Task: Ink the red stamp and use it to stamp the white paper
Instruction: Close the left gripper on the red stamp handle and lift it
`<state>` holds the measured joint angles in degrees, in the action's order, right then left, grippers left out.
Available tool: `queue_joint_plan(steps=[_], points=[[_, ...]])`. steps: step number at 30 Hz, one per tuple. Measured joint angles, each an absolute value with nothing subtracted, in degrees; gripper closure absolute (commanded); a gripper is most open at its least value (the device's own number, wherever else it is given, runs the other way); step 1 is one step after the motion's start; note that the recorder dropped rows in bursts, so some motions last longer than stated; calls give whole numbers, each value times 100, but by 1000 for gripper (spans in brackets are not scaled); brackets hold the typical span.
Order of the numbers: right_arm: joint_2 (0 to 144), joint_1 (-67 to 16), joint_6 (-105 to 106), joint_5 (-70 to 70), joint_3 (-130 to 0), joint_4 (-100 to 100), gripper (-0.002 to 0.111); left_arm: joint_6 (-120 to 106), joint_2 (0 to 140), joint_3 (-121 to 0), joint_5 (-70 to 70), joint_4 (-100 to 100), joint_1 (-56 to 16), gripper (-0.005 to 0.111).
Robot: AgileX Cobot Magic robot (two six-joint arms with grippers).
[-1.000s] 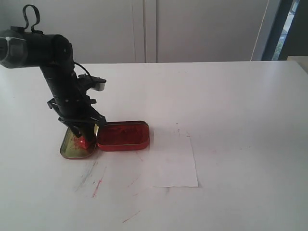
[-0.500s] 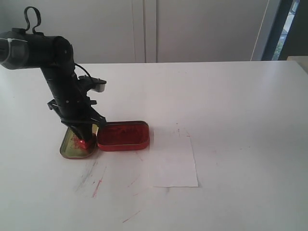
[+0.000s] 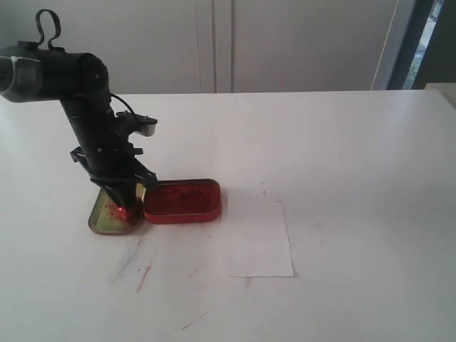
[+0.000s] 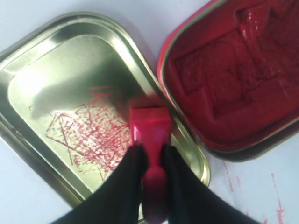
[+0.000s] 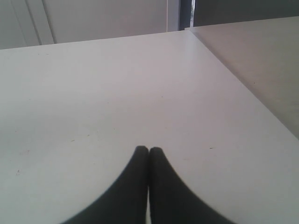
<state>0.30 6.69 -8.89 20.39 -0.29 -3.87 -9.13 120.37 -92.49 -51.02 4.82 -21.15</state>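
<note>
The red stamp (image 4: 150, 128) stands in the gold tin lid (image 4: 56, 93), its base down on the red-scratched metal. My left gripper (image 4: 152, 151) is shut on the stamp's narrow neck, the knob showing between the black fingers. In the exterior view the left gripper (image 3: 122, 201) points down into the lid (image 3: 103, 219), with the stamp (image 3: 124, 211) just visible at its tip. The red tin of ink paste (image 3: 183, 200) (image 4: 233, 79) lies right beside the lid. The white paper (image 3: 255, 237) lies flat to the right of the tin. My right gripper (image 5: 149, 150) is shut, empty, over bare table.
Red and grey smears (image 3: 142, 267) mark the white tabletop (image 3: 342, 157) in front of the lid. The table's far edge meets pale cabinet doors (image 3: 214, 43). In the right wrist view another grey surface (image 5: 261, 56) lies beyond the table's edge.
The left gripper's fingers have closed on the stamp in the lid. The arm, tin and paper have stayed in place.
</note>
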Motion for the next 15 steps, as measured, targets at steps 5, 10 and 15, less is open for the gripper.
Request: queue_joint_plan(steps=[5, 10, 15], points=[[30, 669, -889, 2039, -29, -387, 108, -913, 11845, -9259, -5139, 473, -2115, 107], [30, 669, -889, 2039, -29, -387, 108, -913, 11585, -9259, -5145, 458, -2115, 107], [30, 669, -889, 2039, -29, -387, 108, -913, 11396, -9259, -5152, 428, -2115, 107]])
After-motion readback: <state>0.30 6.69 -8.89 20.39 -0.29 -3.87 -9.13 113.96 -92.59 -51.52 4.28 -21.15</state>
